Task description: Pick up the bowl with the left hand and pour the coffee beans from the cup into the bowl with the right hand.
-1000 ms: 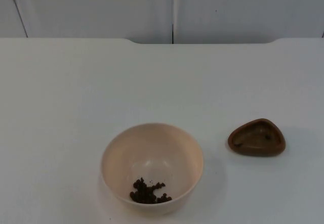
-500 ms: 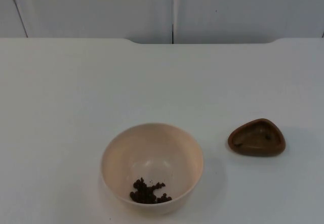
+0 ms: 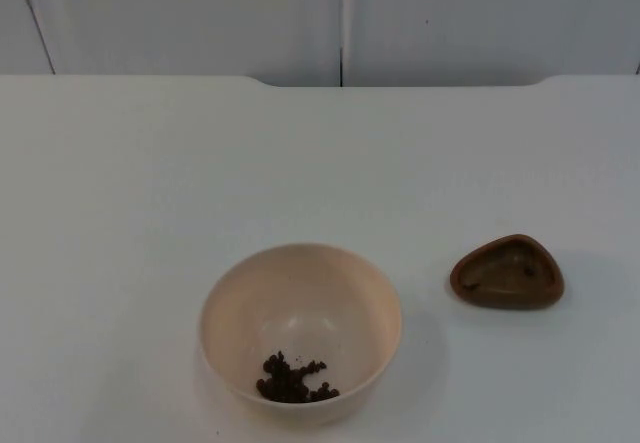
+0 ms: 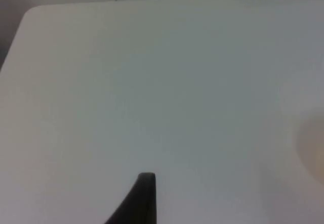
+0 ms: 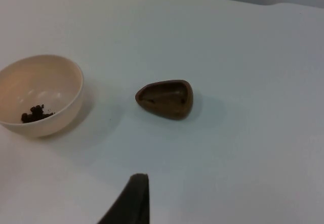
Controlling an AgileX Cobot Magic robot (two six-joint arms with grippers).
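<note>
A cream bowl (image 3: 300, 331) stands upright on the white table near the front edge, with a small heap of coffee beans (image 3: 292, 378) at its bottom. To its right a brown, rounded-triangular cup (image 3: 507, 271) rests upright on the table, and its inside looks empty. In the right wrist view my right gripper (image 5: 132, 198) hangs above the table, well short of the cup (image 5: 166, 98) and the bowl (image 5: 40, 95). My left gripper (image 4: 144, 198) hovers over bare table, with a faint cream patch of the bowl (image 4: 311, 143) off to one side. Neither gripper touches anything.
The white table (image 3: 150, 183) runs back to the grey partition wall (image 3: 200, 13). Wide bare surface lies behind and to the left of the bowl. Bowl and cup stand about a hand's width apart.
</note>
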